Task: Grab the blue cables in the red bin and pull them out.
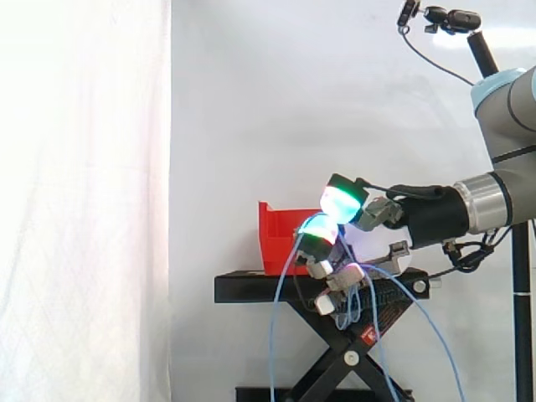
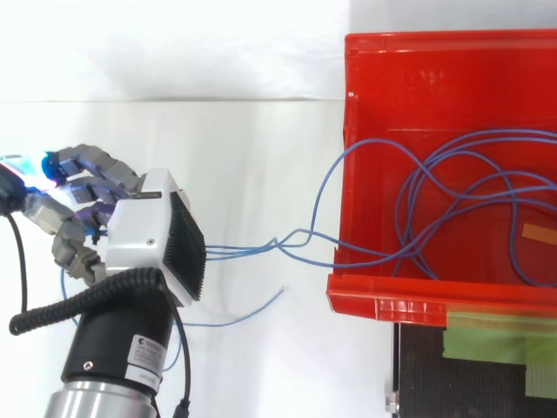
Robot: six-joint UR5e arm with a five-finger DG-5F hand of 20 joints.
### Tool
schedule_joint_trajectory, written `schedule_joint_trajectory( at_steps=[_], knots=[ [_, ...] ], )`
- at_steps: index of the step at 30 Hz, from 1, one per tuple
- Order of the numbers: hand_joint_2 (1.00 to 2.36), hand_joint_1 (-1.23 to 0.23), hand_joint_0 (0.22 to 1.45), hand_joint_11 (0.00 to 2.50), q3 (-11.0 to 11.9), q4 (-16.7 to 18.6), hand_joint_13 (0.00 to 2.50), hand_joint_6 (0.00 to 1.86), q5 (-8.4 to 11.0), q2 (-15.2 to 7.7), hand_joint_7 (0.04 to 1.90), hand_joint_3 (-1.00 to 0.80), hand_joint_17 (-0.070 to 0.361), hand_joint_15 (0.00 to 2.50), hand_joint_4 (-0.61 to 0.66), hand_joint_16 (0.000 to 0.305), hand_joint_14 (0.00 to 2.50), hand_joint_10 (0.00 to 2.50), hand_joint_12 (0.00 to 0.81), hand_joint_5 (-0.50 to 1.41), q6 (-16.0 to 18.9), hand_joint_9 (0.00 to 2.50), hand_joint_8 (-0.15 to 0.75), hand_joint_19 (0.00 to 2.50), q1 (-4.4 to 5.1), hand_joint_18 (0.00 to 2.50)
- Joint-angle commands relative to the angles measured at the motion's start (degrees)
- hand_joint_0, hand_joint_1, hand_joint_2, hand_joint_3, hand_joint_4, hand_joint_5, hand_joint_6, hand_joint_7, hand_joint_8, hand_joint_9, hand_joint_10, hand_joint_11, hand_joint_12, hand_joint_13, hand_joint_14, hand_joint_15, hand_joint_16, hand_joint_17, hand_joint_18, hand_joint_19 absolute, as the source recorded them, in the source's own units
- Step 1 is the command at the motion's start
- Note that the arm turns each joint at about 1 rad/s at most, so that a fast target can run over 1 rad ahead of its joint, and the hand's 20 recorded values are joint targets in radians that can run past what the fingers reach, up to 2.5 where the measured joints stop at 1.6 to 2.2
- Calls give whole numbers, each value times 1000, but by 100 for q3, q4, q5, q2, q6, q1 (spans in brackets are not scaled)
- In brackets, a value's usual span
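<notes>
1. hand [image 2: 148,228] is closed, fingers curled round a bundle of blue cables [image 2: 244,251]. the strands run straight into it from the bin side.
2. side view: hand [image 1: 378,211] is just off the red bin [image 1: 280,243], glowing fingertips [image 1: 342,201] near the bin's open side. cable loops [image 1: 273,335] hang from the fingers down past the black stand [image 1: 251,289].
3. where the cables are: most of the coils lie inside the red bin [image 2: 383,300], looped across its floor. a few strands cross the bin's left edge near the lower corner in the top view and bridge the gap to the hand.
4. key relation: in the top view the bin lies to the right of the hand, and the bridging strands run roughly left to right, close together and fairly straight. so the long axis of the gripped stretch points from the hand to the bin corner.
5. one loose cable end [image 2: 277,294] lies below the bundle, outside the bin, pointing up and right toward the bin.
6. judgement: task is part done, grip made, bulk of the cable not out yet. the next pull should go away from the bin along the bundle line.
7. risk: the coils in the bin cross each other, so they may snag on the lip or drag the bin.
</notes>
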Motion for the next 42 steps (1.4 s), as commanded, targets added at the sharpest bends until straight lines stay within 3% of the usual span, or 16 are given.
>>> schedule_joint_trajectory(
  at_steps=[1, 8, 19, 42],
  knots=[
    [1000, -909, 890, 819, 0, 17, 1277, 361, -23, -1, 927, -1000, 94, 1239, -5, 42, 32, 30, 278, 1048, -16, 1086, 223, 537, 1, 688],
    [1000, -908, 893, 819, 0, 228, 1326, 360, -5, -1, 921, -1000, 95, 1387, -9, 42, 30, 30, 268, 1047, -148, 1091, 227, 565, 1, 698],
    [1000, -905, 897, 816, 0, 518, 1322, 364, -5, -1, 939, -1000, 96, 1389, -7, 43, 30, 30, 270, 1041, -192, 1090, 225, 572, 1, 707],
    [1000, -901, 905, 824, 0, 518, 1314, 447, -5, -1, 890, -1000, 96, 1365, -24, 43, 30, 27, 266, 1013, -201, 1092, 217, 581, 1, 724]
  ],
)
